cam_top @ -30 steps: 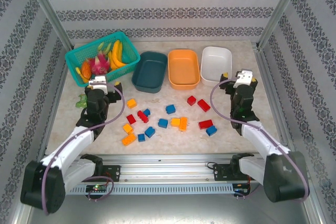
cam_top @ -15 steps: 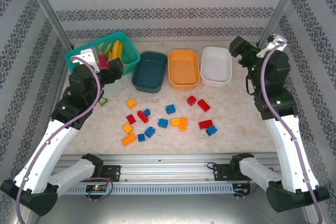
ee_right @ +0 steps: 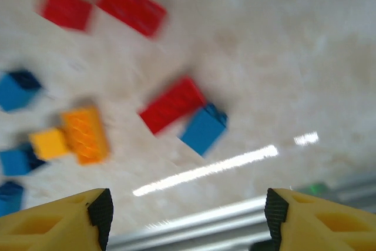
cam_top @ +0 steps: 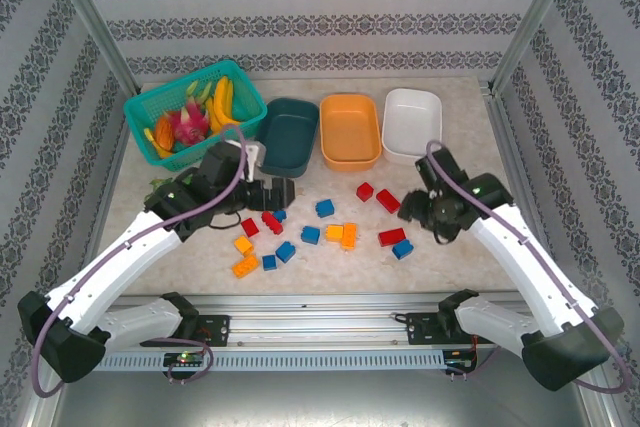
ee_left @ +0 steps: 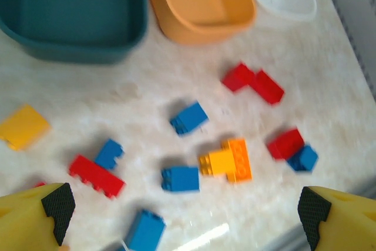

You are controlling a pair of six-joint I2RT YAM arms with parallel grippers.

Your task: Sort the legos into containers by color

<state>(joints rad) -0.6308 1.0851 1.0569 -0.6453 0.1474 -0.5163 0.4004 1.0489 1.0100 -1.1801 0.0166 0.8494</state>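
Note:
Several red, blue and orange-yellow legos (cam_top: 310,235) lie scattered on the pale table in front of three containers: a dark teal tub (cam_top: 287,137), an orange tub (cam_top: 350,132) and a white tub (cam_top: 411,125). All three tubs look empty. My left gripper (cam_top: 272,192) hangs open over the left side of the pile, above a red brick (cam_top: 271,222). Its wrist view shows the left gripper (ee_left: 185,213) empty, with a blue brick (ee_left: 181,178) ahead of it. My right gripper (cam_top: 425,211) is open beside a red brick (ee_right: 173,104) and a blue brick (ee_right: 203,129). Nothing sits inside the right gripper (ee_right: 188,211).
A teal mesh basket (cam_top: 150,107) of toy fruit stands at the back left, with green pieces (cam_top: 157,188) near the left arm. A metal rail (cam_top: 330,309) runs along the near table edge. Patterned walls and frame posts close in the sides.
Both arms have swung down from the back of the table toward the bricks. The left gripper now hovers over the left bricks, the right one beside the right-hand red and blue bricks.

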